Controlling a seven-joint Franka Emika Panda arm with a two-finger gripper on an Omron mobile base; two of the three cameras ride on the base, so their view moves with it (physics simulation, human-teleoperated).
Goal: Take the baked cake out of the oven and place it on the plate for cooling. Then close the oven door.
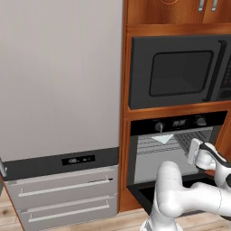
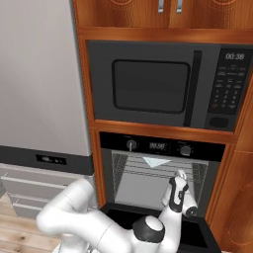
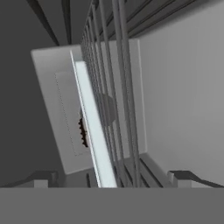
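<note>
Below my cameras the arm [image 2: 94, 222] bends up from the base, and its gripper [image 3: 111, 177] points into the open oven [image 2: 158, 180]. Its jaws stand wide with nothing between them; in the hand view the two dark fingertips [image 3: 43, 178] rise far apart at the bottom. Under the arm, the oven door [image 2: 197, 237] lies dropped down flat, black, toward me. Just ahead of the fingertips I see a wire rack [image 3: 111, 87] edge-on, its grey bars running away from the camera, and a pale flat tray [image 3: 89, 127] on it. Beside that tray a small dark, brown-edged shape [image 3: 82, 133] peeks out; I cannot tell what it is. From the base views the oven cavity is grey with racks across it, and a pale triangular thing [image 2: 155, 161] sits on the upper rack. Two knobs and a small display top the opening. Above it sits a black microwave [image 2: 158, 84], and to the left a grey fridge [image 1: 58, 90] with drawers.
</note>
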